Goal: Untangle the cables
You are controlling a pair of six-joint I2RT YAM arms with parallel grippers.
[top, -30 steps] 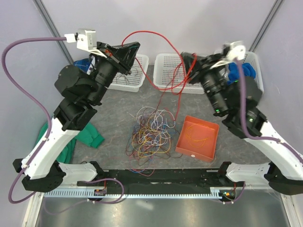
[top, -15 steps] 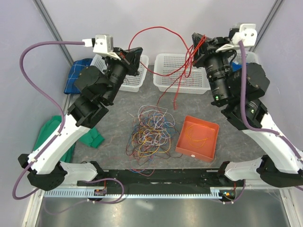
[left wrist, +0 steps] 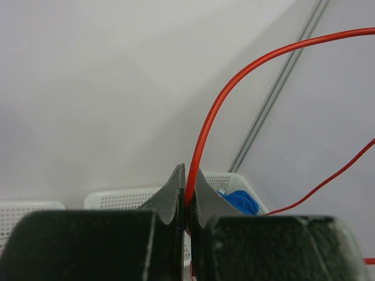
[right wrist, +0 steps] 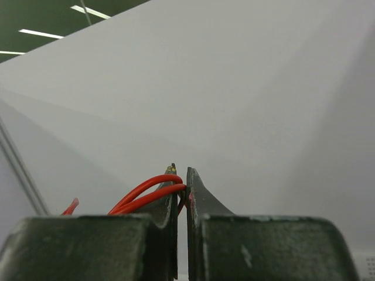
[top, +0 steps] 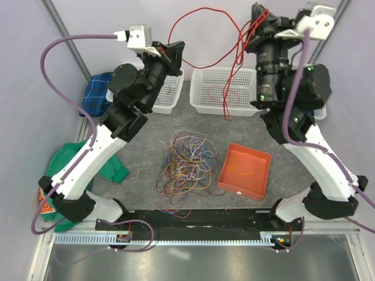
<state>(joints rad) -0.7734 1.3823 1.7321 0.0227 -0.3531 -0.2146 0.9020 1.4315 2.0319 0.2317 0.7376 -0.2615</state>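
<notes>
Holding one red cable (top: pixel 202 9) aloft between both arms. Left gripper (top: pixel 177 48) is clenched on it: the wrist view shows the strand pinched between the two closed fingertips (left wrist: pixel 176 187) and rising from them in a curve to the right. Right gripper (top: pixel 256 12) is likewise clamped on the red cable, with two passes of it emerging leftward from the pinch in its own wrist view. Between the grippers the cable arcs upward against the back wall. From the right gripper further red lengths hang down over the middle white basket (top: pixel 202 79), the lowest end dangling near the basket's front rim. Multicoloured tangle of cables (top: pixel 184 167) (yellow, purple, blue, white, orange) lies on the grey table (top: pixel 140 140) at centre, just left of the orange tray (top: pixel 265 175), which holds a few orange strands (top: pixel 243 167). Hanging red end sits apart from the pile.
</notes>
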